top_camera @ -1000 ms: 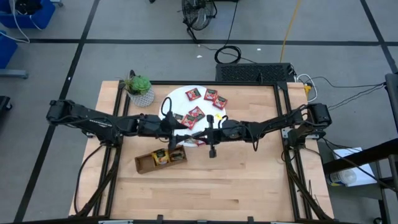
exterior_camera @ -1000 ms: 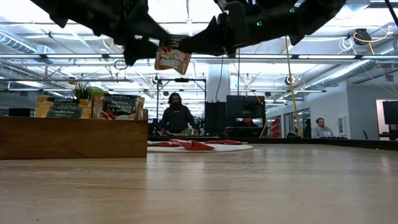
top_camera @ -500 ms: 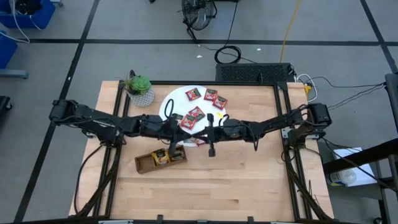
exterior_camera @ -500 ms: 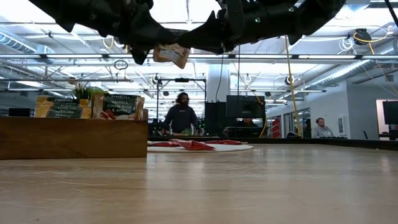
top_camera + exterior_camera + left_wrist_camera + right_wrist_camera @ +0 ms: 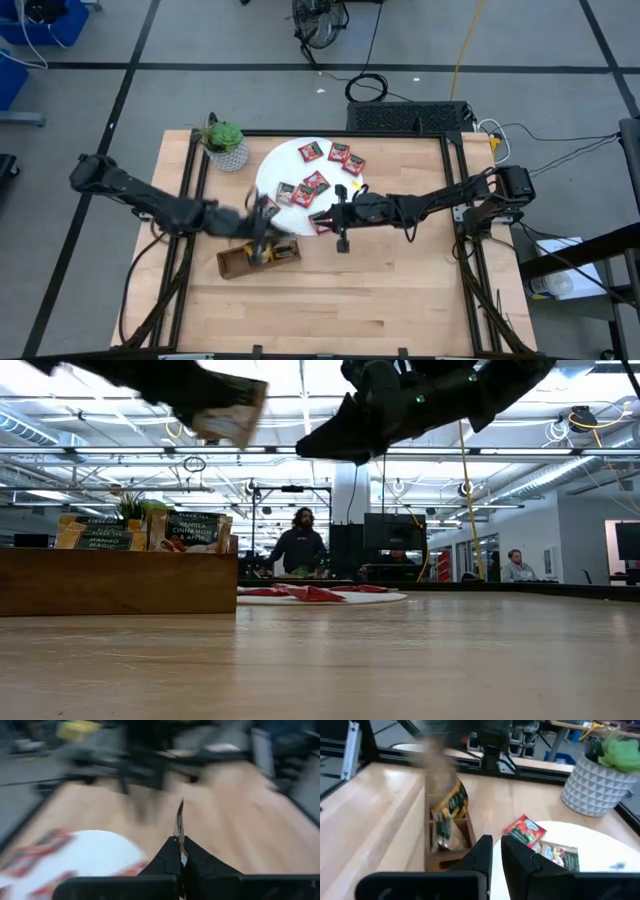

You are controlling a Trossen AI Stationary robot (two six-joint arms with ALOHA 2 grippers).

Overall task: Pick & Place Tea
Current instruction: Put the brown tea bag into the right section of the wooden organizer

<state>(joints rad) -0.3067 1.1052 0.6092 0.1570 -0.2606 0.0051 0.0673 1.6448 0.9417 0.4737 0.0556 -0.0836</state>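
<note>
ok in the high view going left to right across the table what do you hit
potted plant → wooden tray → left gripper holding a tea sachet → white disc with red sachets → right gripper

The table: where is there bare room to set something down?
The wooden table is bare along its whole near side below the tray, and on the right past the right tool. It is crowded around the white disc, the plant and the tray.

An open-plan robotics lab — a framed wooden worktop [image 5: 400, 300] on taped grey floor, cables [image 5: 366, 88] at twelve o'clock, people at desks [image 5: 300, 546] beyond.
</note>
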